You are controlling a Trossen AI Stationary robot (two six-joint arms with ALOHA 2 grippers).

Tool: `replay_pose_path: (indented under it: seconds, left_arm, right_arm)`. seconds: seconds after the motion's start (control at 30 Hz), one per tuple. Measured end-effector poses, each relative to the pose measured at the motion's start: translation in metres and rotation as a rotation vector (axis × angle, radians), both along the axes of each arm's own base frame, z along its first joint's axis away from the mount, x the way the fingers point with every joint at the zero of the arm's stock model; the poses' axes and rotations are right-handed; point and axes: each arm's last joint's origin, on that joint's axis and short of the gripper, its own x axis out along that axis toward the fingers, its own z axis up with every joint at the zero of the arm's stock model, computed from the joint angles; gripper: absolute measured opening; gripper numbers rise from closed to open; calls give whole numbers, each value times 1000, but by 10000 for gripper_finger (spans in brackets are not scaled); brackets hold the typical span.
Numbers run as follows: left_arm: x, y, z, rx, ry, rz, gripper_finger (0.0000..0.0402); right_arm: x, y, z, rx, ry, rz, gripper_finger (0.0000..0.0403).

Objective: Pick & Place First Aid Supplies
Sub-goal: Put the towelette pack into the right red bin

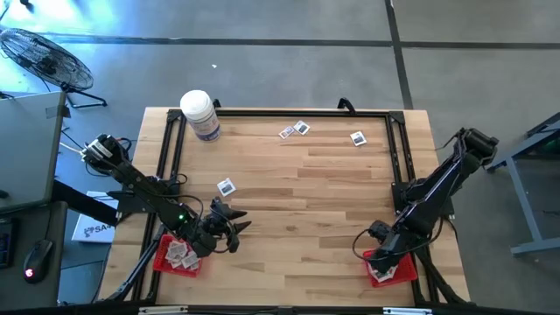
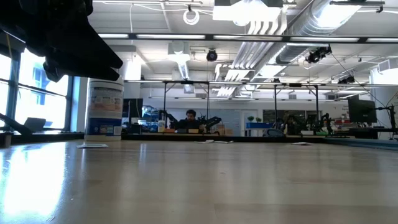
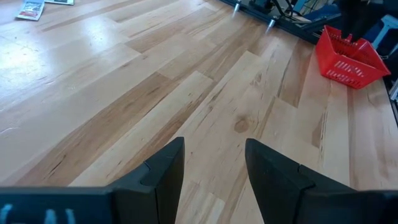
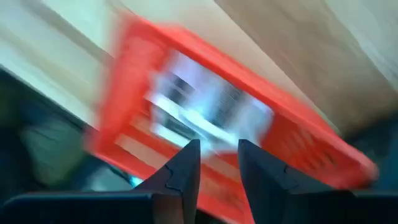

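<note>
Four small white packets lie flat on the wooden table: one (image 1: 227, 186) left of centre and three near the far edge (image 1: 287, 133), (image 1: 302, 128), (image 1: 357, 137). More packets lie in the left red tray (image 1: 166, 261) and the right red tray (image 1: 404, 271). My left gripper (image 1: 234, 229) (image 3: 214, 168) is open just right of the left tray, over bare wood, with nothing between its fingers. My right gripper (image 1: 382, 260) (image 4: 217, 155) is closing above the right tray (image 4: 298, 134), whose white packets (image 4: 199, 99) show blurred beneath the fingers.
A large white bottle (image 1: 199, 114) (image 2: 104, 109) stands at the far left corner. A black frame (image 1: 289, 112) runs along the table's far, left and right edges. The left wrist view shows the right tray (image 3: 348, 56) across open wood (image 3: 186, 81).
</note>
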Motion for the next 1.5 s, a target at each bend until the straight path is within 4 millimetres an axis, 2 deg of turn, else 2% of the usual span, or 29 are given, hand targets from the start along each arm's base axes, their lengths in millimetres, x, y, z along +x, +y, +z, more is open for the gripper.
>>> replay_pose_path:
  seconds: [0.1, 0.47, 0.77, 1.03, 1.13, 1.27, 1.4, 1.5]
  left_arm:
    - [0, 0, 0, 0, 0, 0, 168]
    - [0, 0, 0, 2, 1, 1, 168]
    - [0, 0, 0, 3, 0, 2, 168]
    - [0, 0, 0, 2, 0, 2, 168]
    - [0, 0, 0, 2, -1, 2, 168]
    - [0, 0, 0, 2, -1, 2, 168]
    - [0, 0, 0, 2, 0, 2, 168]
    - [0, 0, 0, 1, -1, 2, 168]
  right_arm:
    - [1, 3, -1, -57, -89, -69, 88]
    - [2, 27, -26, -87, -73, -31, 38]
    - [4, 33, -44, -143, -33, -18, 39]
    - [4, 34, -44, -136, -16, -4, 41]
    - [4, 36, -36, -112, 10, 13, 40]
    - [6, 39, -13, -100, 7, 39, 37]
    - [7, 39, 17, -102, -8, 53, 37]
    - [11, 33, 40, -165, -52, 45, 35]
